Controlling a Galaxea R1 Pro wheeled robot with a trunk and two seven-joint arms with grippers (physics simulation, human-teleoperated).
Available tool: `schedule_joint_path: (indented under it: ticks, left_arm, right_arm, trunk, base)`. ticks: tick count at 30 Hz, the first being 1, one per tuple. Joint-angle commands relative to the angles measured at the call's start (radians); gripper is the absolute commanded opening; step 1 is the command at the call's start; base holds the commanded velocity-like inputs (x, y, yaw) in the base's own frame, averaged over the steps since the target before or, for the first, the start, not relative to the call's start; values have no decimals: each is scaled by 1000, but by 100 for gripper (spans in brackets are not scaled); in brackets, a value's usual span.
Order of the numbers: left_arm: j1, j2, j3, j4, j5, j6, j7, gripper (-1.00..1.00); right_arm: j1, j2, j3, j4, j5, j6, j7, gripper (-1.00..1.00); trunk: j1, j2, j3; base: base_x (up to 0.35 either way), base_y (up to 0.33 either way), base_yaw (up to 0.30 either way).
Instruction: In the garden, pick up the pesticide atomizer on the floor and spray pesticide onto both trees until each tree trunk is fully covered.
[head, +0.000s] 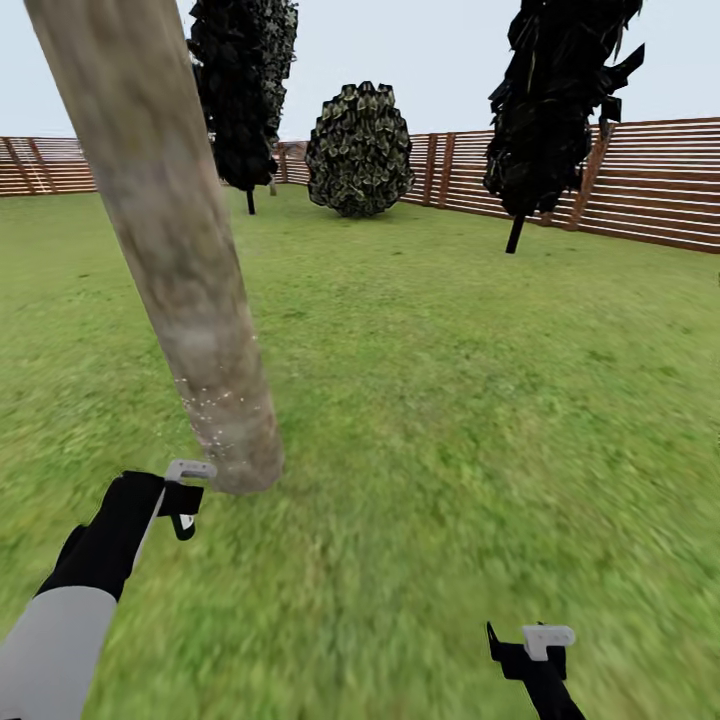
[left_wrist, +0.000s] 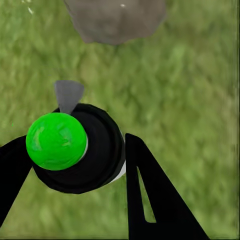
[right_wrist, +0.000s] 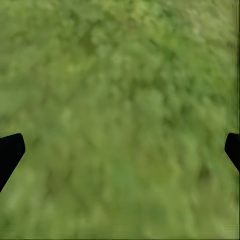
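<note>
At the lower left of the head view, the left claw (head: 183, 497) was closed on the black round-bodied atomizer with a bright green cap (left_wrist: 56, 141), its grey nozzle toward the thick mottled beige tree trunk (head: 170, 240) just ahead, speckled white near its base. At the lower right, the right claw (right_wrist: 120, 150) hung spread wide and empty over rough green grass (head: 480, 420), farther from the trunk.

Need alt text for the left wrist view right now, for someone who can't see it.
The left gripper holds the pesticide atomizer, a black round body with a bright green cap, between its black fingers. Its grey nozzle points toward the base of the mottled tree trunk, over the green grass.
</note>
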Motion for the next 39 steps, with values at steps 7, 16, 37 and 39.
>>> schedule_joint_path:
  ticks: [7, 16, 37, 39]
  left_arm:
    - [67, -1, 1, 8, 7, -93, 0, -100]
    - [71, -2, 99, 30, 11, -105, 68, -100]
    - [73, -43, 101, 69, 5, -113, 187, -100]
    - [73, -43, 101, 69, 5, -112, 187, -100]
  right_arm:
    - [0, 1, 0, 1, 0, 0, 0, 100]
    - [0, 2, -1, 1, 0, 0, 0, 100]
    - [0, -1, -1, 0, 0, 0, 0, 100]
    - [0, -1, -1, 1, 0, 0, 0, 100]
  trunk:
    - [0, 0, 0]
    - [0, 0, 0]
    - [0, 0, 0]
    - [0, 0, 0]
  base:
    - [0, -276, 120]
    - [130, -259, 162]
    - [202, -215, 125]
    - [108, -261, 0]
